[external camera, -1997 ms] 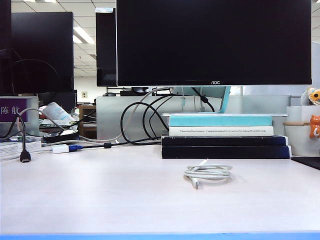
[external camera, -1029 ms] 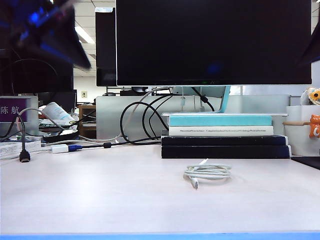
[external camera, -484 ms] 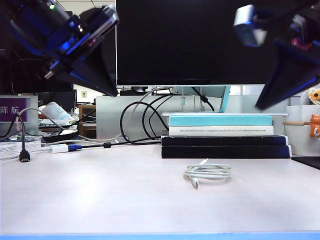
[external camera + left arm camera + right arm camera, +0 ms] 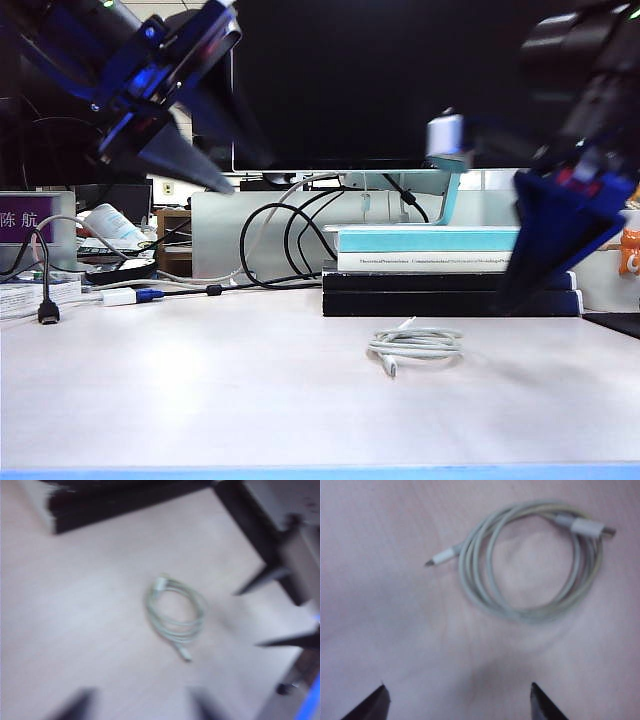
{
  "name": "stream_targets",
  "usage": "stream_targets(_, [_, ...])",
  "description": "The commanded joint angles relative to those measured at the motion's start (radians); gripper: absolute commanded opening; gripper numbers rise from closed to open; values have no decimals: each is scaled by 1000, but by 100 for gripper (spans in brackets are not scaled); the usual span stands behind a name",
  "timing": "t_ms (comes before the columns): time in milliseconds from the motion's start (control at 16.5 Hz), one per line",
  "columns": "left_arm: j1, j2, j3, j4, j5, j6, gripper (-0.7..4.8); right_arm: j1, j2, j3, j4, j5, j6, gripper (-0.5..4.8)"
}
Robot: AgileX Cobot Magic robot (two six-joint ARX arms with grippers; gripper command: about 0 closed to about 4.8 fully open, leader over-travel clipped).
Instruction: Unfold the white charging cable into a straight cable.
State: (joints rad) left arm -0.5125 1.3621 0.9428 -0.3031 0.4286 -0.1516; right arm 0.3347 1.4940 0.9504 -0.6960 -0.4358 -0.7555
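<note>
The white charging cable (image 4: 415, 345) is coiled on the table (image 4: 200, 390); the left gripper (image 4: 140, 705) and right gripper (image 4: 457, 700) are held above, fingers apart.

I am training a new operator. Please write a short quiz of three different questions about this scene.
1. True or false: the cable lies coiled on the table.
2. Which pincer is lower in the exterior view? A) the left pincer B) the right pincer
3. What stands behind the cable, under the monitor?

Key: 1. True. 2. B. 3. A stack of books.
</note>
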Motion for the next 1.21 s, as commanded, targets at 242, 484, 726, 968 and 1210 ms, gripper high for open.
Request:
stream_targets(242, [0, 10, 3, -15, 117, 140, 323, 54, 87, 118, 25, 37, -64, 378])
stream_targets(484, [0, 30, 3, -46, 148, 206, 323, 60, 154, 179, 7, 30, -64, 377])
stream_targets(726, [0, 42, 3, -21, 159, 208, 323, 74, 210, 192, -27, 16, -100, 377])
stream_targets(968, [0, 48, 3, -3, 204, 204, 323, 104, 257, 195, -5, 50, -117, 377])
stream_targets(1210, [0, 49, 3, -3, 205, 203, 323, 104, 303, 194, 23, 61, -116, 267])
